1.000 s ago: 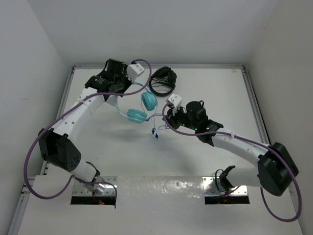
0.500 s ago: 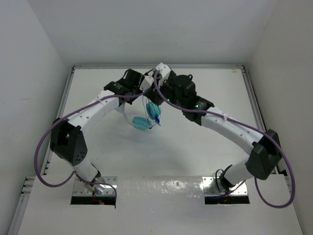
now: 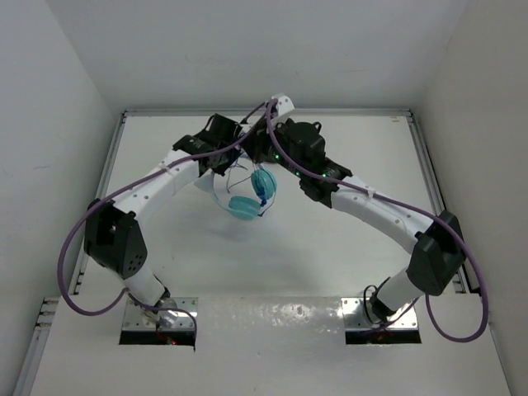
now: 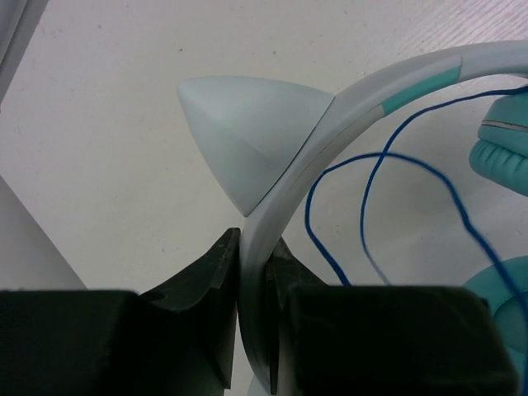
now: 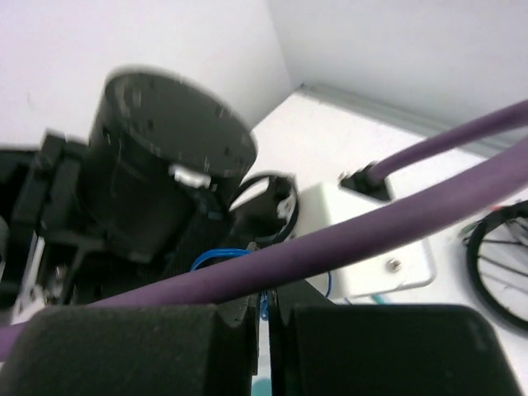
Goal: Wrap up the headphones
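At the wrists alone, left gripper [image 4: 254, 256] clamps the headphones [image 4: 503, 157] headband [image 4: 346, 107], right gripper [image 5: 262, 312] pinches cable [image 5: 216, 256].

Reaching fwd w/ L arm [image 3: 157, 186] & R arm [image 3: 379, 210], elbows bowed outward, wrists meeting at far centre, almost touching. Clamping L pincer [image 4: 254, 247] tight on pale band of headphones [image 4: 355, 99], one finger each side. Pinching thin blue cable [image 4: 379, 155] w/ R pincer [image 5: 264, 318], jaws closed up, pointed toward L wrist just beside.
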`<state>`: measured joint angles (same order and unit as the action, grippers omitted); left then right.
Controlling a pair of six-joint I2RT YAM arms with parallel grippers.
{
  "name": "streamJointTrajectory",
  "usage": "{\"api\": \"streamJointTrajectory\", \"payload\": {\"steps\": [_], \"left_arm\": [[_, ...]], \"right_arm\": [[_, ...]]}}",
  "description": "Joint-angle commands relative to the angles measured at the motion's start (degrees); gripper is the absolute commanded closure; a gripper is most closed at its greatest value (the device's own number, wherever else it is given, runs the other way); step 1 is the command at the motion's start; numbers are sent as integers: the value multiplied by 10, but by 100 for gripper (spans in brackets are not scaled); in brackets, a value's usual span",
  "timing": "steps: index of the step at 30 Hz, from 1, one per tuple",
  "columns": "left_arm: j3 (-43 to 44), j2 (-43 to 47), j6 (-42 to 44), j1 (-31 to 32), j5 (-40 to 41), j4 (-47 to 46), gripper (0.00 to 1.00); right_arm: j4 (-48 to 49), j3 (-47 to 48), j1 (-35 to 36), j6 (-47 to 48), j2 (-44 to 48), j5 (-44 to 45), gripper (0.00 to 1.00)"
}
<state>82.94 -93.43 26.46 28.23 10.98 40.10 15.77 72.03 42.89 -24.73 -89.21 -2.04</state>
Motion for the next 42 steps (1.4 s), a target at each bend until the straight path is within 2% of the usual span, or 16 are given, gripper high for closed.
{"api": "streamJointTrajectory", "payload": {"steps": [1, 7, 13, 18, 23, 30, 33, 34, 37, 38, 41, 42], "left_arm": [[14, 11, 10, 17, -36, -21, 100], [-7, 6, 18, 17, -14, -28, 100], [-16, -17, 9, 7, 62, -45, 100], [-41, -38, 36, -55, 134, -78, 100], [-38, -27, 47, -138, 149, -87, 100], [-31, 7, 58, -164, 197, -128, 100], [-7, 19, 26, -182, 158, -129, 100], [-1, 25, 11, -186, 122, -131, 100], [5, 58, -50, -186, 46, -157, 100], [6, 66, -81, -186, 28, -162, 100], [14, 78, -142, -186, -26, -162, 100], [14, 83, -156, -186, -33, -163, 100]], "right_arm": [[69, 15, -1, -13, 30, 66, 100], [72, 21, -2, 23, 63, 114, 100], [44, 46, -3, 104, 125, 183, 100], [-54, 102, -34, 185, 174, 322, 100], [-147, 115, -129, 192, 207, 361, 100], [-133, 64, -135, 243, 249, 443, 100], [-137, 41, -136, 243, 257, 411, 100], [-144, 36, -135, 243, 256, 392, 100], [-156, 7, -136, 261, 246, 294, 100], [-156, -5, -136, 262, 241, 236, 100], [-180, -36, -135, 233, 223, 168, 100], [-183, -53, -135, 228, 210, 113, 100]]}}
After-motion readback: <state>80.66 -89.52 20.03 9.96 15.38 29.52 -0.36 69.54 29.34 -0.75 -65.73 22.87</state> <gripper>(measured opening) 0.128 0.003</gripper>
